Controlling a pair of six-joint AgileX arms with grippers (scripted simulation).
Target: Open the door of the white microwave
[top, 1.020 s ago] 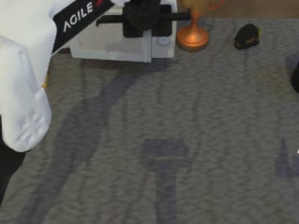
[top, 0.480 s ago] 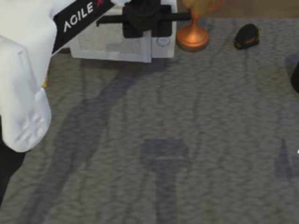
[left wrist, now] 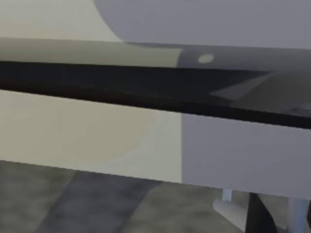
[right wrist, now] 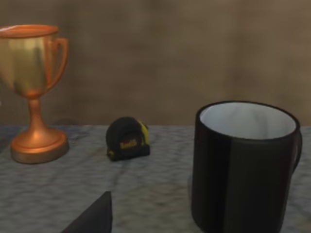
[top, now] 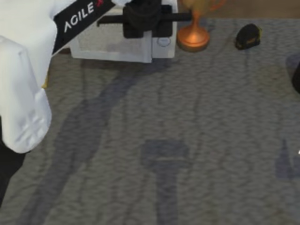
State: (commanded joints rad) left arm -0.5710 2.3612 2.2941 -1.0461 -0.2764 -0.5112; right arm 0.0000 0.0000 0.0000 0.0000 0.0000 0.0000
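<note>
One gripper, the left gripper (top: 143,18), at the white microwave (top: 117,44) door (top: 110,46) top edge, finger spread unclear.

I see a counter (top: 220,117) covered in a mottled grey, stone-like surface, crossed by long soft shadows. Behind its far edge, my right wrist view shows a plain brownish wall (right wrist: 170,58), dim and evenly lit, with a faint blotchy texture.
</note>
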